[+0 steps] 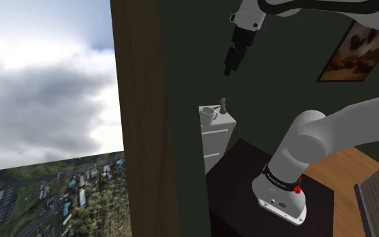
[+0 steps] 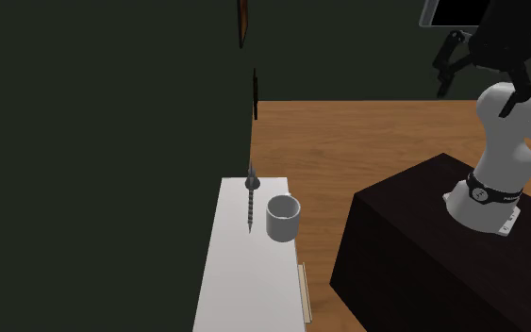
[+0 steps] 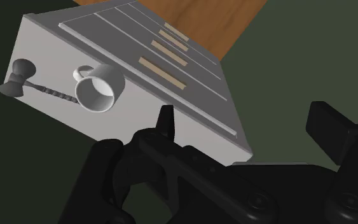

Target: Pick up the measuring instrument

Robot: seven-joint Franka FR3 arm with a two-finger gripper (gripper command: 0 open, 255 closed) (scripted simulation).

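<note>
The measuring instrument (image 3: 31, 86) is a dark grey twisted rod with an hourglass-shaped head. It rests on top of a white drawer unit (image 3: 196, 95), close to the dark wall, next to a white mug (image 3: 99, 89). In the shoulder view the instrument (image 1: 224, 106) and mug (image 1: 209, 112) sit far below my gripper (image 1: 230, 69), which hangs high in the air. The gripper (image 3: 247, 124) is open, its fingers (image 3: 165, 121) apart with nothing between them. The second exterior view shows the instrument (image 2: 251, 203) beside the mug (image 2: 283, 218) on the unit's top (image 2: 240, 283).
My dark box stand (image 1: 248, 195) is right beside the drawer unit on a wood floor (image 2: 348, 141). A dark green wall (image 1: 282, 101) with a framed picture (image 1: 355, 54) runs behind. A brown wooden panel (image 1: 144, 114) borders an outdoor sky backdrop (image 1: 46, 74).
</note>
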